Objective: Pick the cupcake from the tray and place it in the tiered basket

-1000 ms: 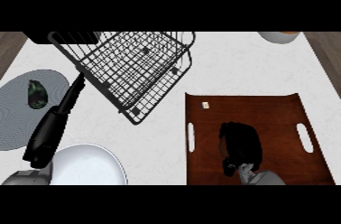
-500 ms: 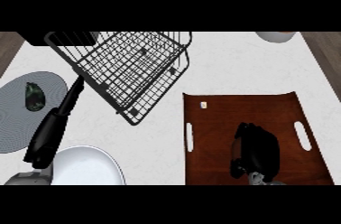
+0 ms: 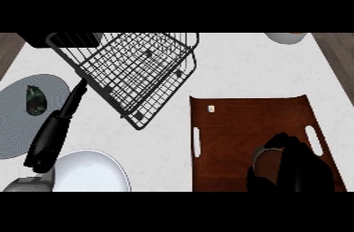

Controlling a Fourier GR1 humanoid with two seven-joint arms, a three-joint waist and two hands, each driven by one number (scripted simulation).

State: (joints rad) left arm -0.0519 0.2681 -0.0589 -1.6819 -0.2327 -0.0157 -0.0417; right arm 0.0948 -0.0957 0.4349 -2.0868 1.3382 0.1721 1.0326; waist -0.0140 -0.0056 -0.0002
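The brown tray (image 3: 235, 133) lies at the right of the counter. My right hand (image 3: 297, 168) hangs over its near right part, fingers and thumb curled round the cupcake (image 3: 264, 155). The pale rim and much of the brown top of the cupcake show; the rest is hidden by the hand. The black wire tiered basket (image 3: 138, 69) stands tilted in view at the upper middle, well left of and beyond the hand. At the left edge my left hand (image 3: 50, 137) rests open, with fingers pointing up toward the basket.
A white plate (image 3: 97, 175) sits at the lower left beside my left forearm. A grey round plate (image 3: 17, 128) at the far left carries a dark green item (image 3: 34, 99). A white bowl (image 3: 285, 37) stands at the back right. A small white tag (image 3: 211, 108) lies on the tray.
My right hand has slid to the right and nearer over the tray, and its fingers have curled in. The left hand has stayed where it was.
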